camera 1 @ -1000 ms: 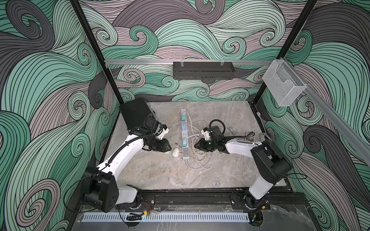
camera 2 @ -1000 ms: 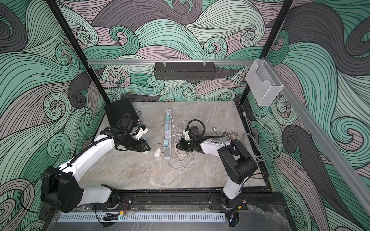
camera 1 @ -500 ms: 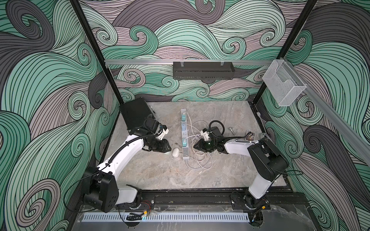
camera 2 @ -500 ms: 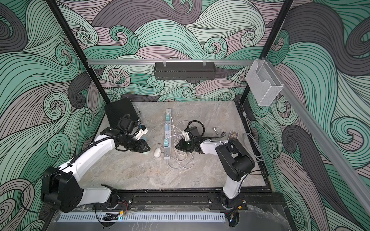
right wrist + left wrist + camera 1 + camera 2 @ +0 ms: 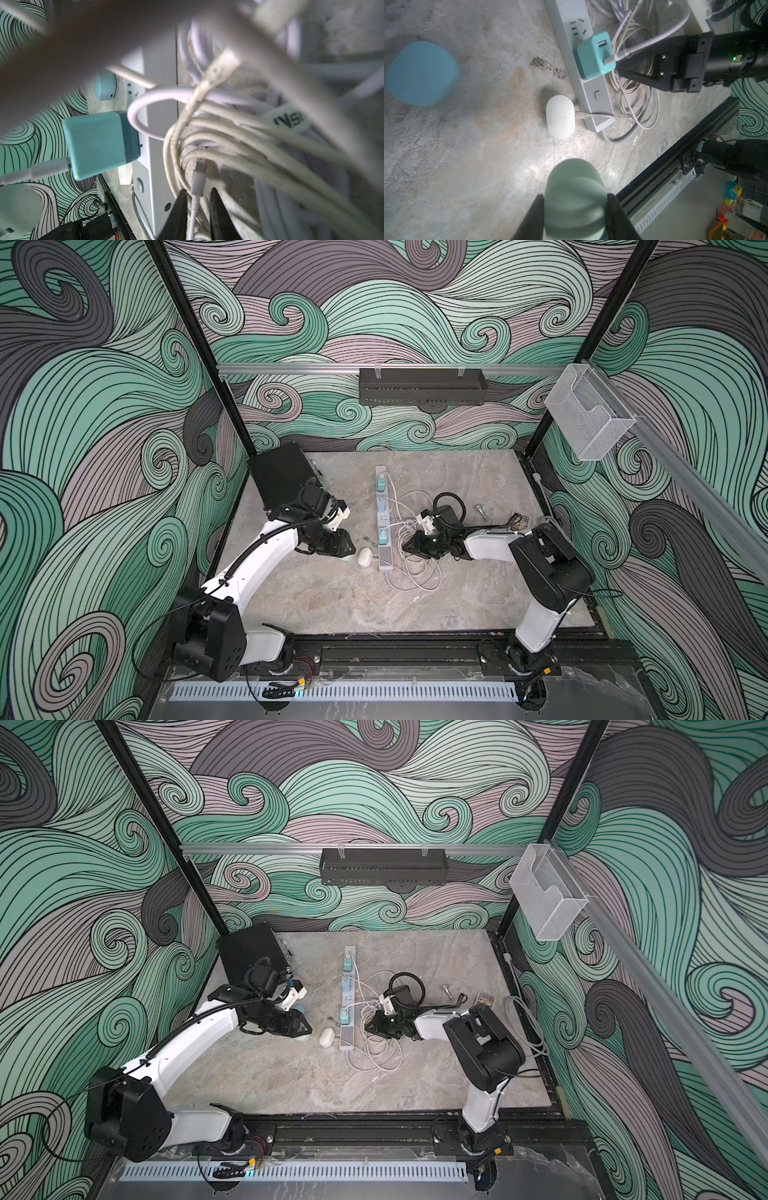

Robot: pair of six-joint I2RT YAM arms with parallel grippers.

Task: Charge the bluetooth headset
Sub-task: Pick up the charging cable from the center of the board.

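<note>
**Cable between the jaws:** The right pincer (image 5: 197, 189), jaws drawn to a narrow gap, straddles a white cable (image 5: 196, 176) just behind its small plug. It sits low over a heap of cords (image 5: 415, 572) beside the power strip (image 5: 383, 518).

Across the strip, the left pincer (image 5: 498, 136) stands partly open. Its black fingers hold the pale-green headset case between them.

Another case (image 5: 560, 116), a white oval, lies on the table against the strip's near end, on the left pincer's side. Another cord's plug meets the side of the case. A teal charger (image 5: 593, 56) sits in the strip just beyond, with one cord plugged into it.

The table (image 5: 332, 605) is grey, stone-patterned and scuffed. The walls (image 5: 104, 406) around it carry swirling waves of green, grey and mauve. A black tray (image 5: 422, 386) hangs from a rail at the back, and a clear basket (image 5: 590, 423) hangs on the right. A black box (image 5: 278, 481) fills the back left corner.

Against a second ago, the right pincer has sunk a little and its arm's elbow has pulled in from the table's right edge. The left pincer, the case and the strip lie as before.
</note>
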